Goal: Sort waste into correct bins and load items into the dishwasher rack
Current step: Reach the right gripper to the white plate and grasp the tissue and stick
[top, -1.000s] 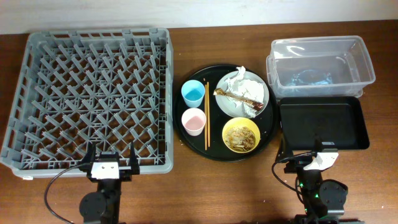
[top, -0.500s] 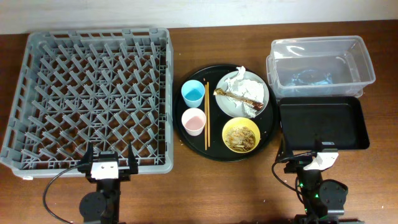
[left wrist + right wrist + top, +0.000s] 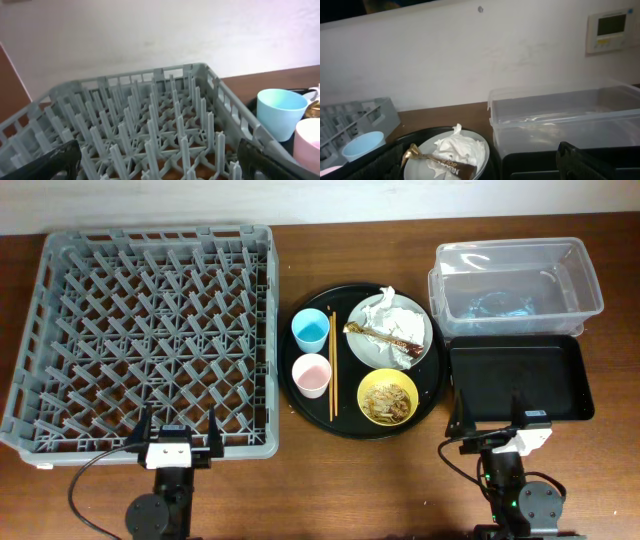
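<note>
The grey dishwasher rack [image 3: 160, 232] fills the left of the table. A round black tray [image 3: 300, 395] holds the blue cup [image 3: 311, 330], pink cup [image 3: 311, 375], two chopsticks [image 3: 333, 365], the yellow bowl [image 3: 362, 395] with food scraps [image 3: 388, 400], and the grey-green plate [image 3: 368, 350] with white tissue [image 3: 398, 315] and the brown-gold wrapper [image 3: 385, 335]. The clear tub [image 3: 515, 252] and shallow black tray [image 3: 520, 380] are at the right. My left gripper [image 3: 180, 435] is open at the rack's near edge. My right gripper [image 3: 497, 430] is open by the black tray's near edge.
The left wrist view looks over the rack's pegs [image 3: 150, 115] toward the blue cup [image 3: 280, 112] and pink cup [image 3: 307, 145]. The right wrist view shows the tissue [image 3: 460, 150], the wrapper [image 3: 447, 165] and the clear tub [image 3: 560, 115] before a white wall.
Both wrists have risen slightly. Nothing on the table has moved.
</note>
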